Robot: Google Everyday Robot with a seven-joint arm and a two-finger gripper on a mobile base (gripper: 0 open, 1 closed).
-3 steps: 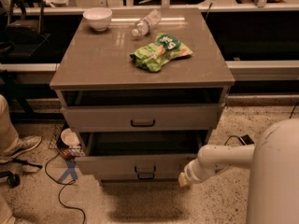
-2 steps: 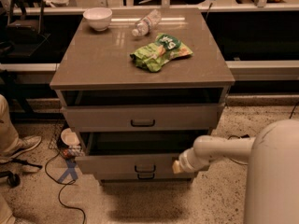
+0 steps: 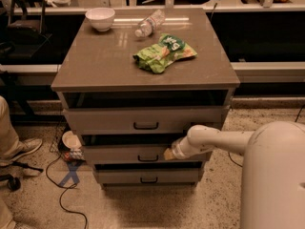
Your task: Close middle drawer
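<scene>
The middle drawer (image 3: 114, 155) is the second of three grey-beige fronts, with a small dark bar handle (image 3: 147, 158). It stands slightly out from the cabinet, with a dark gap above its front. My gripper (image 3: 168, 153) is at the end of the white arm (image 3: 214, 141). It is against the drawer front, just right of the handle. The gripper tip looks to be touching the front.
The top drawer (image 3: 105, 120) also stands a little open, and the lowest drawer (image 3: 124, 177) is below. On the cabinet top (image 3: 95, 56) are a white bowl (image 3: 100, 18), a plastic bottle (image 3: 148, 24) and a green snack bag (image 3: 164, 52). A person's shoe (image 3: 21, 149), cables (image 3: 66, 190) and a floor bowl (image 3: 71, 141) lie to the left.
The middle drawer has slid well into the cabinet, uncovering the lowest drawer's front. My arm has moved left and forward, with the gripper against the drawer front.
</scene>
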